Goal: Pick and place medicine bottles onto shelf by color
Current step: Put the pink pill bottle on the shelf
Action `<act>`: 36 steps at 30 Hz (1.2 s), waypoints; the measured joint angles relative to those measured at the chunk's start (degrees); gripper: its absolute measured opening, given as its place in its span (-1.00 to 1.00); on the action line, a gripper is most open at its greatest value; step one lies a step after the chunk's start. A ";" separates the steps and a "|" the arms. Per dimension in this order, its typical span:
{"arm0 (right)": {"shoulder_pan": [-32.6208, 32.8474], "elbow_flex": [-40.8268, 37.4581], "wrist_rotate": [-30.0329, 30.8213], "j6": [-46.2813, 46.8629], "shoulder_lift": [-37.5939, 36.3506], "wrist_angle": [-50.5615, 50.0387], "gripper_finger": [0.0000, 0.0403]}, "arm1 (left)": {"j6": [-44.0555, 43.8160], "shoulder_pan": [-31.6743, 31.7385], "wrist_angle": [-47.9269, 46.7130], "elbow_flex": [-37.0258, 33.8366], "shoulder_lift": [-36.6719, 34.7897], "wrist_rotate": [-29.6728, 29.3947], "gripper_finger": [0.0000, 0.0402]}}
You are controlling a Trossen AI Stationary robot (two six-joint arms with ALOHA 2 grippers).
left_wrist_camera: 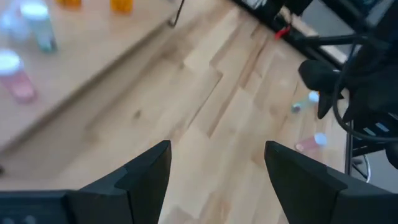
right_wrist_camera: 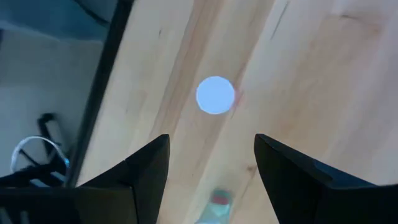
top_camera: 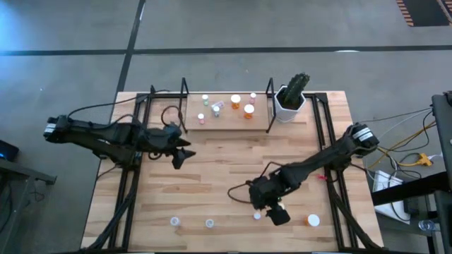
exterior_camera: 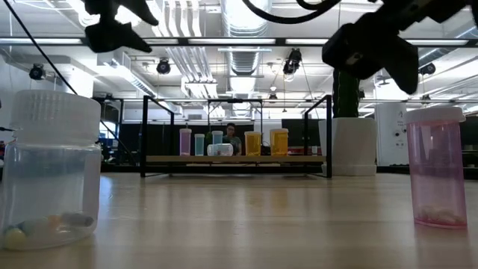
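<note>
From above, a wooden bench (top_camera: 212,176) carries a low shelf (top_camera: 226,120) at its far edge, with several white-capped bottles (top_camera: 235,103) standing on it, orange ones toward the right and paler ones toward the left. A white pot (top_camera: 289,106) with a cactus sits just right of the shelf. The left tool (top_camera: 185,154) hangs over the bench near the shelf's left end, jaws apart and empty. The right tool (top_camera: 277,216) hovers over the near edge, also spread and empty; near it are a small bottle (top_camera: 257,215) and an orange bottle (top_camera: 313,220), and two pale bottles (top_camera: 174,221) stand farther left along the same edge. From bench level, a clear bottle (exterior_camera: 51,170) looms at near left and a pinkish bottle (exterior_camera: 441,166) at near right, with the shelf (exterior_camera: 235,159) far behind holding pink, greenish, clear and orange bottles; a person shows dimly behind it. The left wrist view looks past two spread dark fingers (left_wrist_camera: 146,171) at bare planks, with shelf bottles (left_wrist_camera: 15,74) at one corner and the right arm (left_wrist_camera: 354,74) beyond. The right wrist view shows spread fingers (right_wrist_camera: 149,171) above a white cap (right_wrist_camera: 216,95), seen from overhead, not touching it.
</note>
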 joint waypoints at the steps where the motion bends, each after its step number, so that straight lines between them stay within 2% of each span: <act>1: 0.49 0.00 0.77 0.09 0.51 0.20 0.11 | -1.34 -0.50 -0.30 -0.37 0.32 0.02 0.21; 10: 6.19 0.00 14.51 4.49 4.18 4.98 0.11 | -5.16 -3.40 -0.49 -2.19 2.72 0.85 0.21; 18: 8.53 0.00 20.61 6.82 6.02 6.85 0.11 | -4.30 -3.60 -0.34 -2.28 2.27 0.87 0.21; 27: 8.50 0.17 21.06 9.78 8.49 8.66 0.07 | -0.74 -3.60 -0.48 -2.28 2.28 0.94 0.21; 36: 8.50 1.71 21.01 14.14 8.85 8.51 -0.32 | 3.38 -3.60 -0.55 -2.28 2.19 1.18 0.21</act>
